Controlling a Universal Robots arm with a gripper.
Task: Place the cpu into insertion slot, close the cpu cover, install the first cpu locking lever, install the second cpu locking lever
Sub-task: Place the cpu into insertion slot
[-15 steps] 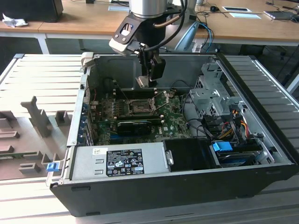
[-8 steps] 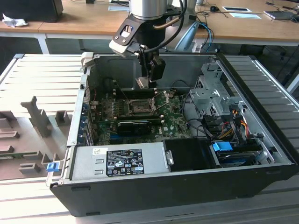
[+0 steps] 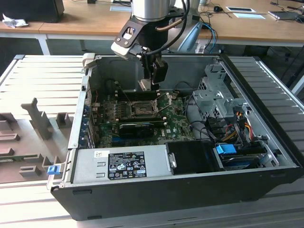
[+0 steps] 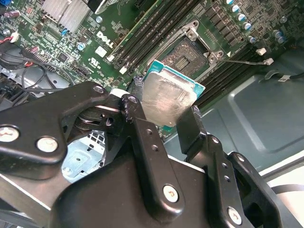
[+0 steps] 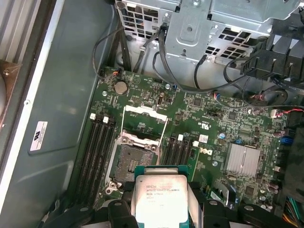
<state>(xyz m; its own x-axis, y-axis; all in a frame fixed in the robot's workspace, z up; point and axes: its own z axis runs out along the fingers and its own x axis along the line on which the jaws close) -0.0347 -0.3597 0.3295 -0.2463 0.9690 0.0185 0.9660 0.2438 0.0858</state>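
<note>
**Item: gripper [image 4: 166, 103], arm-mounted.** The fingers [image 4: 145, 133] are closed part-way onto the cpu [image 4: 168, 95], one on each of two opposite edges. An edge grip of this kind looks meant to keep the pads off the underside contacts. In both wrist views the silver face points back toward the wrist.

**Item: cpu.** Clamped between the fingers and carried in the air inside the computer case [image 3: 156, 197]. It touches nothing else and lies roughly level, which I take as readying it to go down flat.

**Item: insertion slot [image 5: 132, 164].** Just beyond the fingertips and below them, set into the motherboard [image 5: 213, 123]. Its dark pin field is bare, so the chip is not yet seated.

**Item: cpu cover [image 5: 145, 110].** Beyond the slot from the fingers, swung up on its hinge. This leaves the slot open from above.

**Item: locking levers.** Thin rods appear raised beside the slot, though I cannot make out their exact position.

**Item: bench [image 3: 42, 76].** Grey and ribbed, with the case resting on it.
</note>
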